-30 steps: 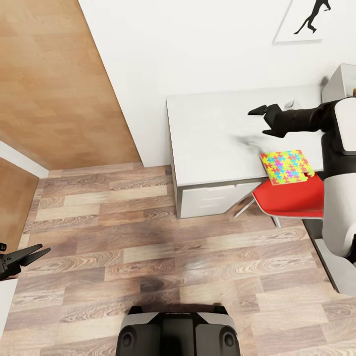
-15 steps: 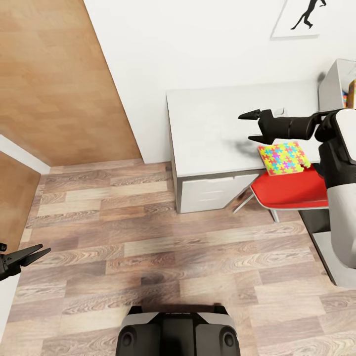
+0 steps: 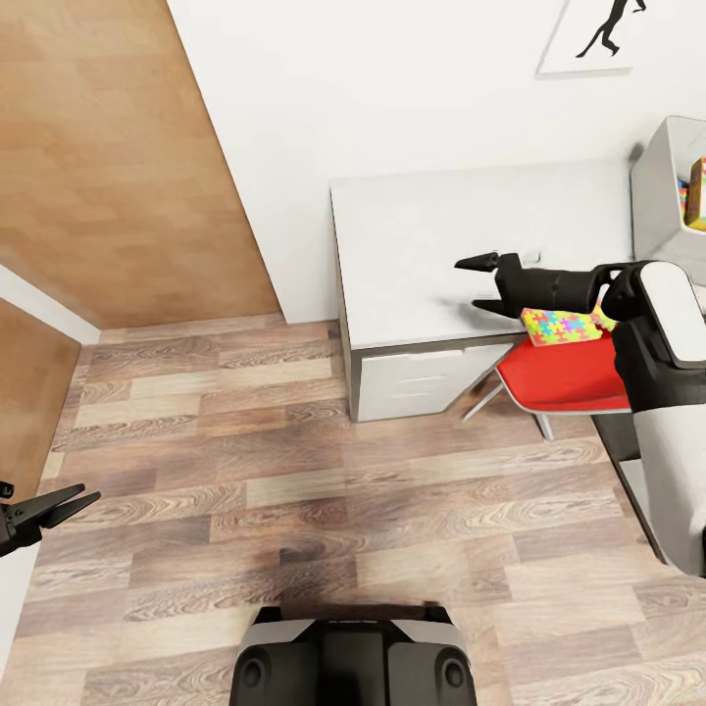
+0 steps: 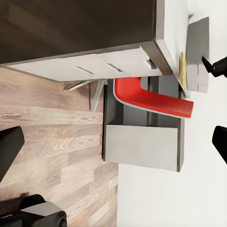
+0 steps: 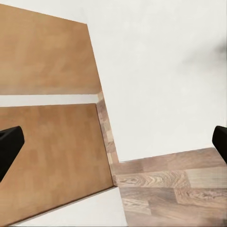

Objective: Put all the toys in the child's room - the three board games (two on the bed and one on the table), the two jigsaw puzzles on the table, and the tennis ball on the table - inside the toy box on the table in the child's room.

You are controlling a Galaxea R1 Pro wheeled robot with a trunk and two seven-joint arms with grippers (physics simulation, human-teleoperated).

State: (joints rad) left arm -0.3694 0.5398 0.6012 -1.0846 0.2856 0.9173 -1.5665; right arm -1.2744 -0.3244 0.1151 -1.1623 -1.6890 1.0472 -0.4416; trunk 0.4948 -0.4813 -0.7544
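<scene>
Head view: colourful game boxes (image 3: pixel 697 193) inside grey toy box (image 3: pixel 655 181).

The black right arm (image 3: pixel 569 286) covered the far edge of the multicoloured mosaic puzzle square (image 3: pixel 559 327). At three o'clock, the frame edge cut off the grey flared toy bin (image 3: pixel 659 186) and a colourful box (image 3: pixel 697 193) inside it.

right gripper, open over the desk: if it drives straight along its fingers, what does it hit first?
Probably nothing on the table. The right gripper points across the bare desk top toward its left end. The right wrist view looks along the fingers at the white wall and the wooden door; one of those comes first, though depth is unclear.
</scene>
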